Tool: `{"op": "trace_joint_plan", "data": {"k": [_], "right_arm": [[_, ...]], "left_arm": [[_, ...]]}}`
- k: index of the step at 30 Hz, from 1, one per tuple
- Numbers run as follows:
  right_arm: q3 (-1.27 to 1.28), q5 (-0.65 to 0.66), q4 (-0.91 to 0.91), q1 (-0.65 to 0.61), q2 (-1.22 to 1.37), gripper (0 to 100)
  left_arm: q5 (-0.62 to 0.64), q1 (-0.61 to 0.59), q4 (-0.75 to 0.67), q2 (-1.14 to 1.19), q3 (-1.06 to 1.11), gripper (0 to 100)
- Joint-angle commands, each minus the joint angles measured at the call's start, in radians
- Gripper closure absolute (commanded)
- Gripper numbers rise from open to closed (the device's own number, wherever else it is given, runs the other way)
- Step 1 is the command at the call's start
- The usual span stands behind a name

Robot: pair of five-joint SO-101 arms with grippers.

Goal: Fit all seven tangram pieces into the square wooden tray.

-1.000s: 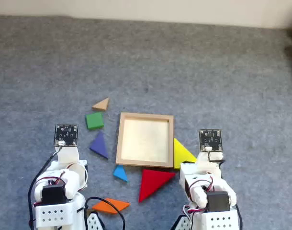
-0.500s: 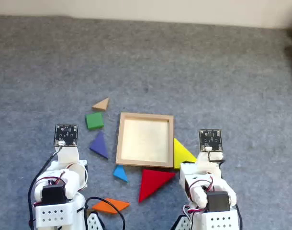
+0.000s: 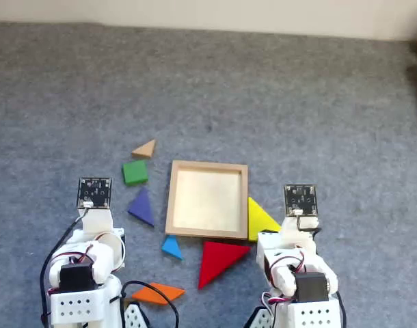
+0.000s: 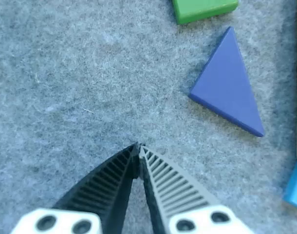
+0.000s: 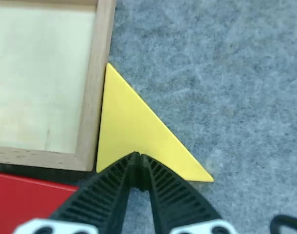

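Seven pieces (image 3: 219, 258) are scattered round the empty tray (image 3: 172, 201), none fitted. The left tool (image 4: 139, 148) and right tool (image 5: 138, 158) are closed on nothing. The yellow triangle (image 5: 129, 131), at the tray's 4 o'clock, lies against the rim, so a grasp may be blocked there or the tray shoved.

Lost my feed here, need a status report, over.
Left gripper shut, empty. Right gripper shut, above yellow triangle. Tray bare, nothing blocking it.

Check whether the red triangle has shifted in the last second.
No. The red triangle lies in the same spot beside the wooden tray's near rim as before.
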Motion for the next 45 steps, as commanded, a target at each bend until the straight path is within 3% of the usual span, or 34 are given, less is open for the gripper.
{"op": "trace_joint_plan", "data": {"k": [1,26,33,45], "right_arm": [[0.151,-0.006,0.005,0.012,-0.013,98.9],[0.139,-0.008,-0.001,0.013,-0.013,98.9],[-0.151,-0.011,0.008,0.096,-0.013,99.3],[-0.476,-0.006,0.001,0.065,-0.012,99.3]], "left_arm": [[-0.003,-0.016,0.006,-0.050,0.019,99],[-0.003,-0.016,0.006,-0.050,0.019,99],[-0.003,-0.016,0.006,-0.050,0.019,99],[-0.003,-0.016,0.006,-0.050,0.019,99]]}}
